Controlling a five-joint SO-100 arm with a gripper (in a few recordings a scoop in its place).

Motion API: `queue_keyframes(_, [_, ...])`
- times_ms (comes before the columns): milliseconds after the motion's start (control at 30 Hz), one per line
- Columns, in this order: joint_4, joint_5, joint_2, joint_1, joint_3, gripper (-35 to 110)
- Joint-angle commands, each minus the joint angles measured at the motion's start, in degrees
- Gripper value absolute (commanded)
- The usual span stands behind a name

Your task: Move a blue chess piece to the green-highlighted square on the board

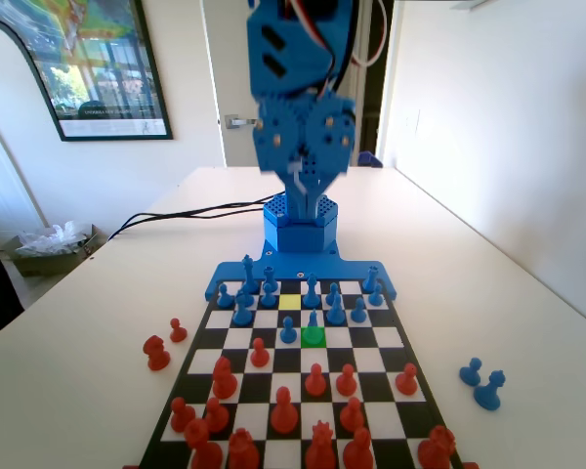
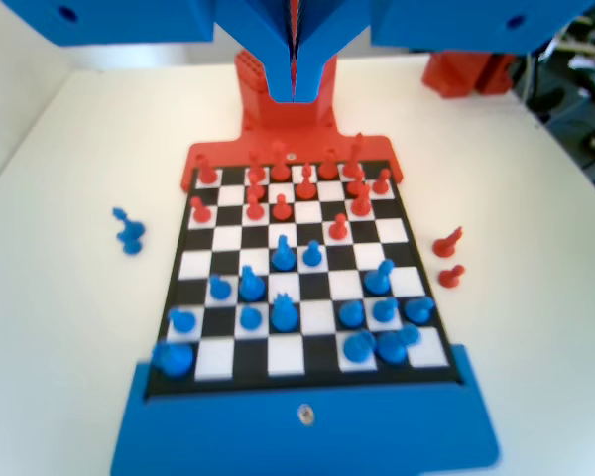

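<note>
The blue arm holds its gripper point(image 2: 295, 74) raised, jaws pressed together.

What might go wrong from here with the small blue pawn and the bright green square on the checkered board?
The small blue pawn seems to stand on the bright green square already, with the blue gripper high above and shut. Descending now may topple it or the neighbouring blue pawn, just left in the fixed view. It looks set near the square's middle, but a nudge might push it off.
</note>
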Motion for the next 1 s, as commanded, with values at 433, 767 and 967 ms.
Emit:
queue_keyframes(433, [15.82, -8.96, 22.41, 3.78, -2.55, 1])
queue_keyframes(767, [9.32, -9.40, 26.89, 4.04, 1.76, 1])
queue_keyframes(967, [8.44, -9.49, 30.41, 3.25, 1.93, 1])
